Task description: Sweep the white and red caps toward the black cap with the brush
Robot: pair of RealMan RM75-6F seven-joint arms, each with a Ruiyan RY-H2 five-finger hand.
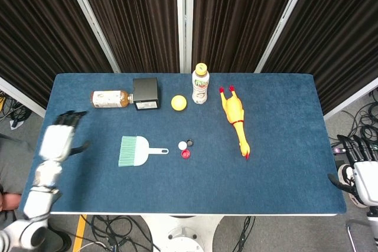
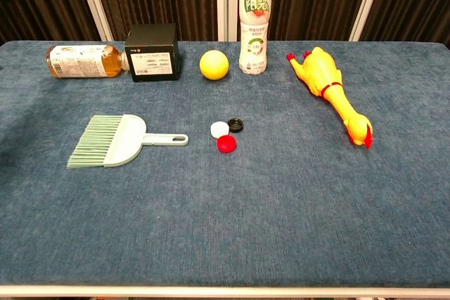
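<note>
The pale green brush point(image 1: 137, 150) point(image 2: 116, 141) lies flat on the blue table, its handle pointing right toward the caps. The white cap point(image 1: 182, 145) point(image 2: 219, 129), the red cap point(image 1: 186, 154) point(image 2: 226, 144) and the black cap point(image 1: 190, 143) point(image 2: 235, 125) sit bunched together at mid-table. My left hand point(image 1: 59, 139) hovers at the table's left edge, far from the brush, fingers spread and holding nothing. My right hand point(image 1: 358, 166) hangs off the table's right side, fingers apart and empty. The chest view shows neither hand.
Along the back stand a lying tea bottle point(image 1: 109, 98), a black box point(image 1: 146, 93), a yellow ball point(image 1: 179, 102) and an upright drink bottle point(image 1: 201, 84). A yellow rubber chicken point(image 1: 235, 119) lies to the right of the caps.
</note>
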